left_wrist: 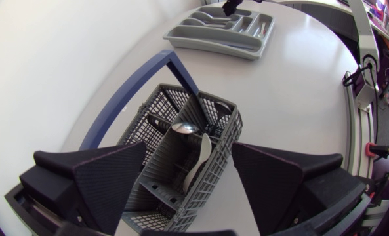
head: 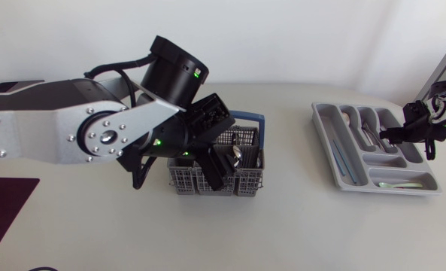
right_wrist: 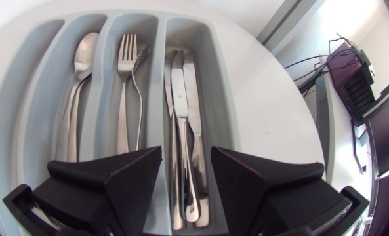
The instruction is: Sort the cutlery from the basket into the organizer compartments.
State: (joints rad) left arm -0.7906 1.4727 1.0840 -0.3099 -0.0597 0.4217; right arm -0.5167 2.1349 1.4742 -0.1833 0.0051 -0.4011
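Observation:
A grey mesh basket (head: 183,181) with a blue handle (head: 251,117) stands mid-table. My left gripper (head: 218,161) hangs low over it, open, a finger on each side of the basket (left_wrist: 156,111). Inside, a silver spoon (left_wrist: 183,128) and a pale utensil (left_wrist: 199,157) stand upright between the left gripper's (left_wrist: 187,149) fingers. The grey organizer (head: 324,128) lies at the right. My right gripper (right_wrist: 186,158) is open just above its knife compartment, where several knives (right_wrist: 181,98) lie flat. Forks (right_wrist: 125,78) and spoons (right_wrist: 79,78) fill the compartments beside them.
In the head view a bluish utensil (head: 344,158) lies in the organizer's long compartment and a pale spoon (head: 395,184) in its front crosswise one. A dark mat (head: 1,207) covers the table's left front corner. Bare table separates basket and organizer.

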